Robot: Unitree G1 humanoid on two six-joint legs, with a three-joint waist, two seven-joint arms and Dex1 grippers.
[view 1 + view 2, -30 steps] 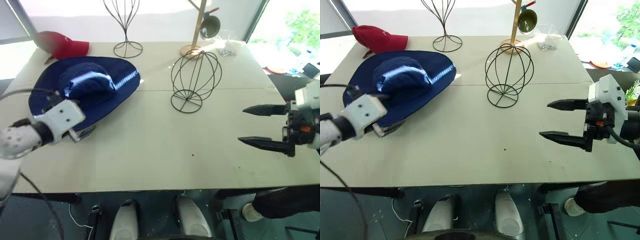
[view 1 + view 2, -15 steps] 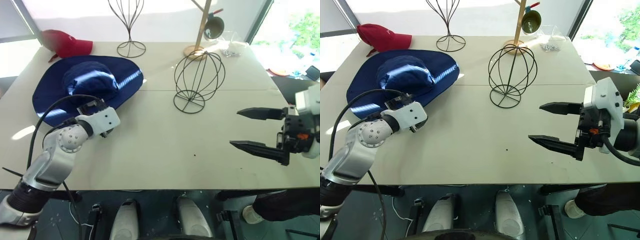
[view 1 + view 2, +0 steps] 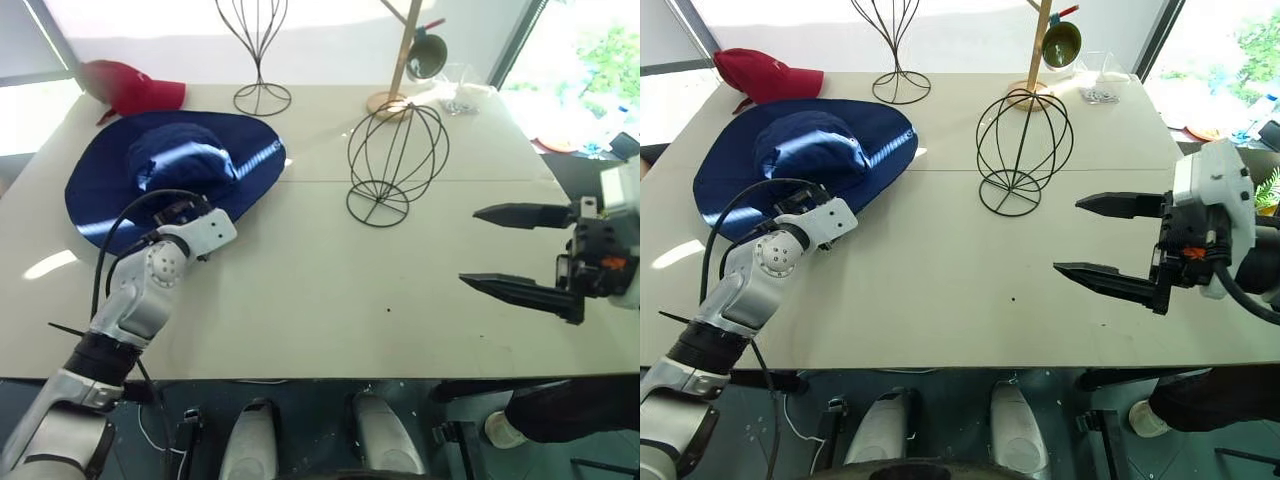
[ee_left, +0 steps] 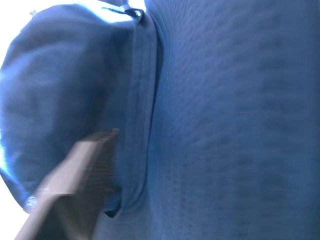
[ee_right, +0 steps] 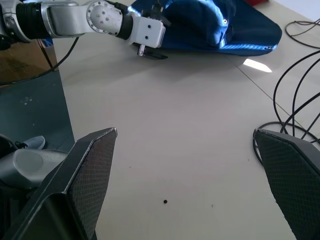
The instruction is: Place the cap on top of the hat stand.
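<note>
The cap (image 3: 175,170), a soft navy fabric sun hat with a wide floppy round brim and a rounded, slightly crumpled crown, lies flat on the left part of the pale, smooth bench (image 3: 320,290); its cloth shows a faint sheen where light falls on the crown. The left gripper (image 3: 810,205) sits at the near edge of the brim, its white block-shaped housing just over the fabric; in the left wrist view one grey ribbed finger (image 4: 75,185) lies against the blue cloth near a stitched seam, but the jaws are spread and not pinching the brim, though whether they are closing cannot be told. The hat stand (image 3: 396,160), a thin black wire cage shaped like a globe on a ring base, stands upright near the middle of the bench, well apart from the cap and bare. Behind it a taller tulip-shaped wire stand (image 3: 256,50) and a wooden pole stand (image 3: 398,55) rise near the far edge, and a red baseball cap (image 3: 130,88) rests just beyond the navy brim. The right gripper (image 3: 515,250) hovers above the right side of the bench, its two black tapered jaws spread wide with nothing between them.
</note>
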